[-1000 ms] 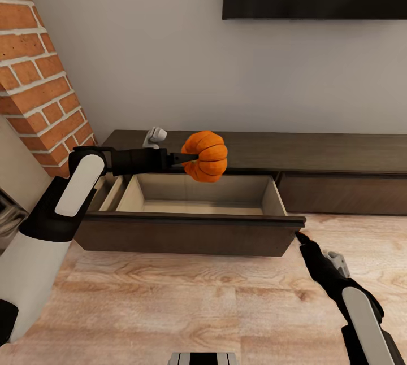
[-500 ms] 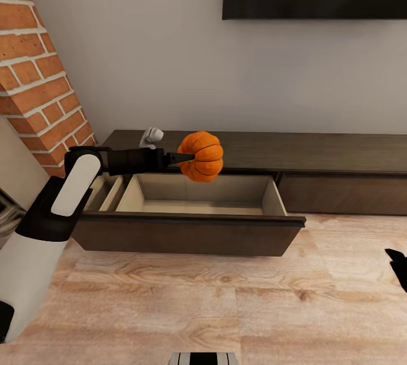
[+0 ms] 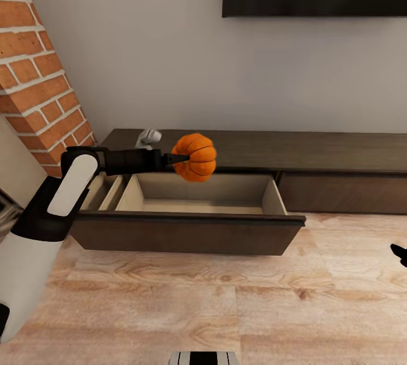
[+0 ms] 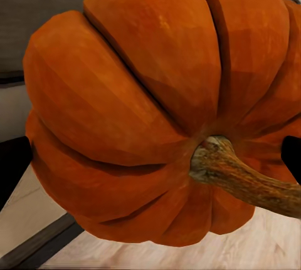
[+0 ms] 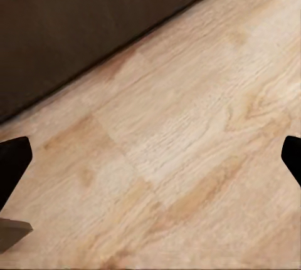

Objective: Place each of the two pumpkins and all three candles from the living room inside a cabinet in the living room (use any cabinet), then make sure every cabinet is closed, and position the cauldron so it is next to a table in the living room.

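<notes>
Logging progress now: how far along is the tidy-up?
Done: one cabinet drawer stands open, its visible inside bare. In hand: the left gripper holds a pumpkin above it. Left: drop it in, then store the remaining items, shut the drawer, place the cauldron.

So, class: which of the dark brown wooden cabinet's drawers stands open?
The left drawer, pulled out beneath the bright orange ribbed pumpkin, showing its light beige inside. The right drawer front sits flush with the dark brown wooden cabinet.

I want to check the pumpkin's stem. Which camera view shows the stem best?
The left wrist view: the pumpkin is very close there, and its brown stem is plain. In the head view the pumpkin is small, held over the open drawer, stem hidden. The right wrist view shows floor.
</notes>
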Tool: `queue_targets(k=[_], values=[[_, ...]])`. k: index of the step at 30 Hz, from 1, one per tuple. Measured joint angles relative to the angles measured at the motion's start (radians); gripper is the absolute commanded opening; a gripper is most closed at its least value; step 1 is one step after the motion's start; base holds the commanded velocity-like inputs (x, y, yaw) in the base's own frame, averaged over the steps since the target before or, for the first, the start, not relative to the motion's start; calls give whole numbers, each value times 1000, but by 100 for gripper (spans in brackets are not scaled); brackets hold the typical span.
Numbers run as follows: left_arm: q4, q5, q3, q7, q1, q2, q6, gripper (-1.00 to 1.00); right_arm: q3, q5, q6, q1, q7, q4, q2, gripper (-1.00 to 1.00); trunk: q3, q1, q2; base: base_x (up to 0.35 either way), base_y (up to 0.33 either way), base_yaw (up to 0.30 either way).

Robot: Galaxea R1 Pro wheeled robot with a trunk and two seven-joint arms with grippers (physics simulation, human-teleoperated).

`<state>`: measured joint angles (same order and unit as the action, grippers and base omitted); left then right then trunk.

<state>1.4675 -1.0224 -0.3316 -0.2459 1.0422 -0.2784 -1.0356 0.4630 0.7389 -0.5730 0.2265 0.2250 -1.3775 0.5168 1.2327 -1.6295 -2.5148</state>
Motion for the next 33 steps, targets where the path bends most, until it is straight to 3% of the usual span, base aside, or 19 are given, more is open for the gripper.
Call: queue_targets(k=[5, 6, 8, 10, 12, 14, 16, 18, 22, 26, 27, 28, 29, 30, 31, 32, 33], values=[[-47, 13, -3, 17, 0, -34, 1, -100, -14, -20, -176, 1, -50, 28, -1, 100, 1, 0, 0, 0, 0, -2], [-69, -5, -3, 18, 0, -39, 0, -100, -26, -21, -212, 1, -53, 31, -6, 100, 1, 0, 0, 0, 0, 0], [-103, 18, -3, 23, 0, -44, 3, -100, -69, -28, -256, 1, -57, 31, -16, 100, 1, 0, 0, 0, 0, 0], [-126, 6, -2, 34, 0, -47, 2, -100, -134, -37, -300, 0, -58, 31, -25, 100, 1, 0, 0, 0, 0, 0], [-140, -3, -1, 80, 0, -48, 3, -100, -227, -42, -394, 0, -62, 22, -34, 100, 1, 0, 0, 0, 0, 0], [-145, 7, -2, 136, 0, -45, 4, -100, -267, -45, -446, 1, -70, 9, -28, 100, 1, 0, 0, 0, 0, 0], [-147, -16, -3, 159, 0, -42, 3, -100, -276, -44, -459, 1, -72, 14, -17, 100, 1, 0, 0, 0, 0, 0], [-151, -9, -8, 185, 0, -37, 4, -100, -282, -45, -466, 1, -75, 39, 6, 100, 1, 0, 0, 0, 0, 0], [-157, -4, -15, 250, 0, 5, 5, -100, -286, -51, -463, 2, -82, 102, 22, 100, 1, 0, 0, 0, 0, 0], [-160, 8, -30, 272, 0, 30, 13, -100, -292, -60, -443, 0, -89, 111, 5, 100, 1, 0, 0, 0, 0, 0], [-199, -5, -59, 271, 0, 25, 11, -100, -291, -114, -447, 0, -84, 107, -5, 100, 1, 0, 0, 0, 0, 0], [-233, 56, -63, 272, -1, 24, 11, -100, -291, -119, -449, 0, -83, 107, -10, 100, 1, 0, 0, 0, 0, 0], [-280, 87, -67, 271, 0, 28, 11, -100, -290, -129, -452, 1, -80, 93, -17, 100, 1, 0, 0, 0, 0, 0], [-282, 92, -74, 270, 0, 27, 10, -100, -289, -136, -453, 1, -80, 89, -16, 100, 1, 0, 0, 0, 0, 0], [-282, 58, -78, 269, 0, 27, 10, -100, -288, -141, -453, 1, -79, 87, -15, 100, 1, 0, 0, 0, 0, 0], [-283, 56, -87, 268, 0, 26, 10, -100, -288, -152, -450, 2, -79, 85, -14, 100, 1, 0, 0, 0, 0, 0], [-284, 81, -92, 269, 0, 26, 9, -100, -288, -159, -449, 2, -79, 85, -14, 100, 1, 0, 0, 0, 0, 0]])
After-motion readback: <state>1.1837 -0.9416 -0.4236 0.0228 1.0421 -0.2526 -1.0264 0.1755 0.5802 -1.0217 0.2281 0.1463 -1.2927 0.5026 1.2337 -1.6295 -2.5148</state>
